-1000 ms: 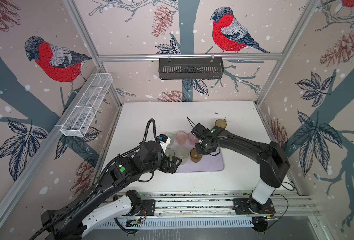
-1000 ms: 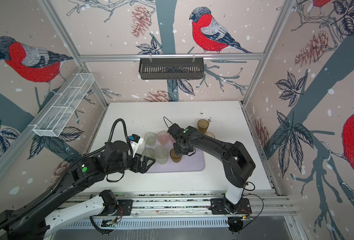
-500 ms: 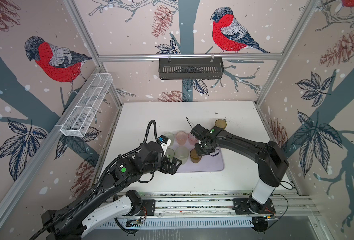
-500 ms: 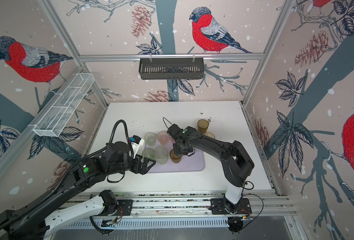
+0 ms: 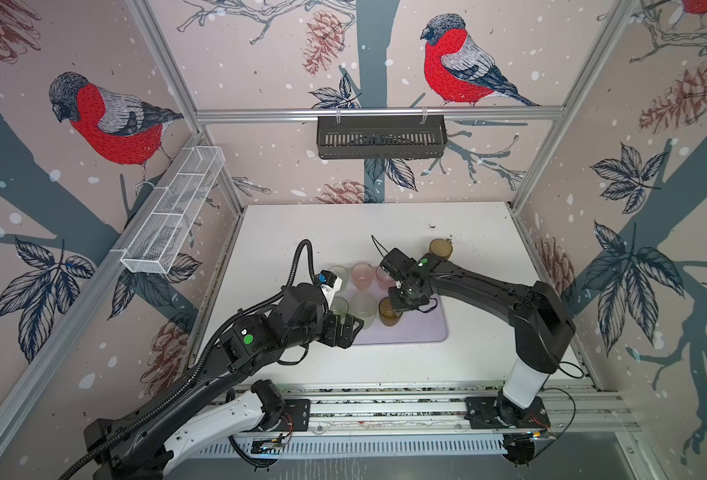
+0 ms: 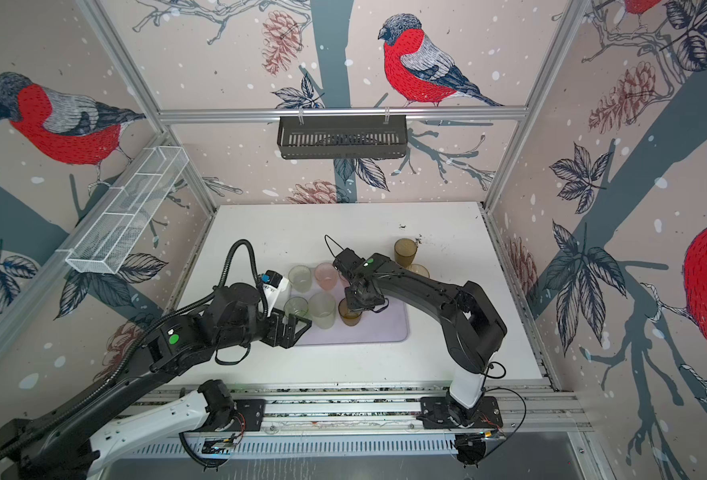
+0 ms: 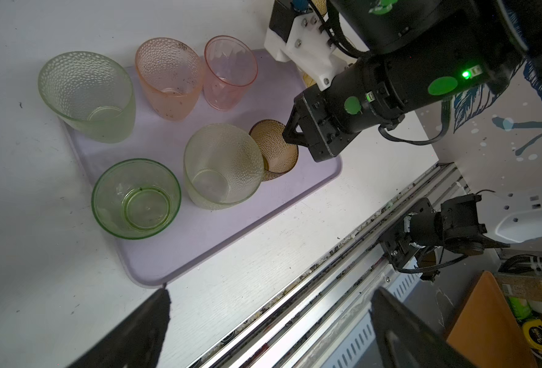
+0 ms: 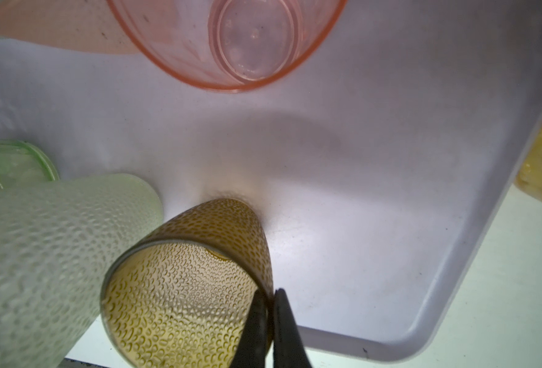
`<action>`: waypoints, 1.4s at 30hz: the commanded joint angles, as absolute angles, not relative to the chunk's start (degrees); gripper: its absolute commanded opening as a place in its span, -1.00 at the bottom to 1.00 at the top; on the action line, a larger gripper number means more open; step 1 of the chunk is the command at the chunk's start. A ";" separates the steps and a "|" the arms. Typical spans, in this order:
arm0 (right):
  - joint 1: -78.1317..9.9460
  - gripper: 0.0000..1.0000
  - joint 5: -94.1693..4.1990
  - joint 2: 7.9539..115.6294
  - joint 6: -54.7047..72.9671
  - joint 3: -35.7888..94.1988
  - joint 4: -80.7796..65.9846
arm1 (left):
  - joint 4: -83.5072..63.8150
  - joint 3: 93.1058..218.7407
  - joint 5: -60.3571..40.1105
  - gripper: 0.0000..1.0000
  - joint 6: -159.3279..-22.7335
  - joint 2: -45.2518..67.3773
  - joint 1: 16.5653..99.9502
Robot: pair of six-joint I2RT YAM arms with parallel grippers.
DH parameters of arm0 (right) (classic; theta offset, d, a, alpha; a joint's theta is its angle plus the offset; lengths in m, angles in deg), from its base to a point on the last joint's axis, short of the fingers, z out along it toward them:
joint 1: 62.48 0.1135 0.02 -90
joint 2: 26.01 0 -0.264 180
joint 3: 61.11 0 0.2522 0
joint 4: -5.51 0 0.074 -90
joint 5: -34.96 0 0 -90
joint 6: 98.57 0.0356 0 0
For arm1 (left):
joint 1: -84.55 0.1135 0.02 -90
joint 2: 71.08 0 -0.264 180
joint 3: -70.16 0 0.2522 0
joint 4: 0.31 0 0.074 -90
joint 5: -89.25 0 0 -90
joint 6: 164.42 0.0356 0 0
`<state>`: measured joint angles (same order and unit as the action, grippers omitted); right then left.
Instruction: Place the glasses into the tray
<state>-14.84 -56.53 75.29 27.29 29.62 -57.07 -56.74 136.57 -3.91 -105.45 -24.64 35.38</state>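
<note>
Right gripper (image 8: pixel 269 291) is clamped on the rim of a dark amber glass (image 8: pixel 183 286), which sits in the tray (image 7: pixel 231 235) right beside the frosted green glass (image 7: pixel 222 165). Left gripper (image 5: pixel 345 328) hangs wide open, holding nothing, at the tray's near-left corner (the pink glasses (image 7: pixel 167 78) and two more green glasses (image 7: pixel 86 95) also stand in it). The second amber glass (image 5: pixel 440 248) and the yellow glass (image 6: pixel 418 271) are out on the tabletop (image 5: pixel 385 224), past the tray's far-right corner.
</note>
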 commanded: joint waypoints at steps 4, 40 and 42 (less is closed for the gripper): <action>-14.58 -0.92 -57.28 75.59 27.37 29.82 -57.38 | -55.84 136.74 -3.30 0.95 -104.75 -24.51 35.43; -14.56 -0.18 -58.45 71.23 29.26 29.85 -56.89 | -55.81 137.18 -3.83 0.95 -105.39 -24.53 35.44; -14.66 -0.11 -58.55 70.68 29.34 29.90 -56.99 | -55.64 137.18 -3.92 0.95 -105.49 -24.49 35.49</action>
<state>-14.55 -57.41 71.46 28.75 29.62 -57.07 -56.74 136.78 -3.76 -105.49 -24.45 35.38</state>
